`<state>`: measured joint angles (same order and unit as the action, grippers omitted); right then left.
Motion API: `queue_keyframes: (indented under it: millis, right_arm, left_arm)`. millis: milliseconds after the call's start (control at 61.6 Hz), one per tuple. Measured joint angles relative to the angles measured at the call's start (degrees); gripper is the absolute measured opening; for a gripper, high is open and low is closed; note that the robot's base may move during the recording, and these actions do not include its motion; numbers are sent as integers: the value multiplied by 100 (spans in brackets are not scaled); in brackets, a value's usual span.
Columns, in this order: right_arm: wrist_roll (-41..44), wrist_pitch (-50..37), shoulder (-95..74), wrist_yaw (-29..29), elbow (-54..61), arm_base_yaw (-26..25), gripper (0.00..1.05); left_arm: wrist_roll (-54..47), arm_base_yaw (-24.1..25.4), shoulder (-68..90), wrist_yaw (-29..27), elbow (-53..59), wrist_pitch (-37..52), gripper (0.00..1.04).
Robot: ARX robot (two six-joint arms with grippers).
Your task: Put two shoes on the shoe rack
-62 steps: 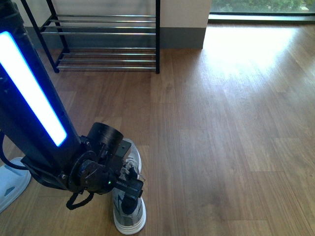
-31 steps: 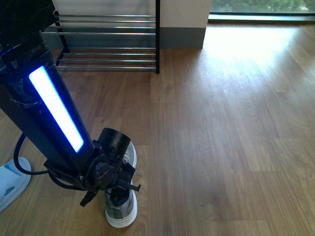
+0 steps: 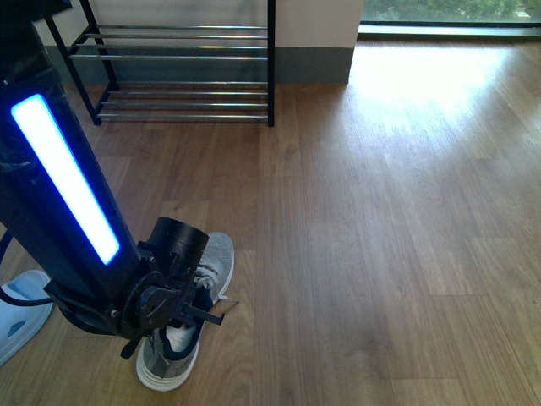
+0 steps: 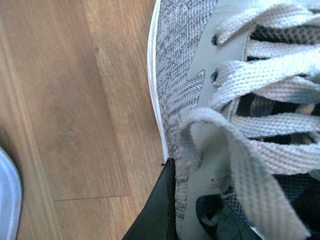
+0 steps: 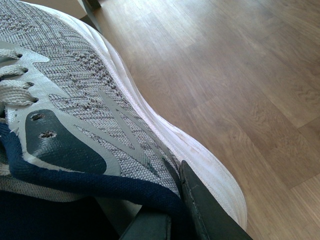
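Gripping a grey sneaker (image 3: 218,258) by its side wall with the left gripper (image 3: 193,315), narrow, black finger (image 4: 159,212) flat against the weave. Heathered grey knit, flat white woven laces, thin white sole edge, smooth grey eyelet panel. Toe out ahead of the tool. Over to the right gripper (image 5: 172,207): pinched on the padded navy collar of the same sneaker (image 5: 90,90), with a ribbed white sole just past the finger. Well ahead, shoe rack (image 3: 182,85), chrome bars in black frame.
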<state>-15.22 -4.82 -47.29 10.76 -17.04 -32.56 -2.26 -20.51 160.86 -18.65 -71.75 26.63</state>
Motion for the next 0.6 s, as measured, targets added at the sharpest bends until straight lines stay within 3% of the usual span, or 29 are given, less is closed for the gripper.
queue_keyframes:
  millis: [227,308,438,601]
  right_arm:
    - [0,0,0,2,0,0,2]
    - [2,0,0,-4,0,0,2]
    - [0,0,0,4,0,0,2]
    - [0,0,0,0,0,0,2]
  left_arm:
    - [-44,221,-1390,2,1397,1008,2]
    - [192,195,-2391,-317,2341,1161,2]
    - [553,146,-4017,-568,3598,997,2]
    - [973,-125,-6177,-772,4544,-149,2]
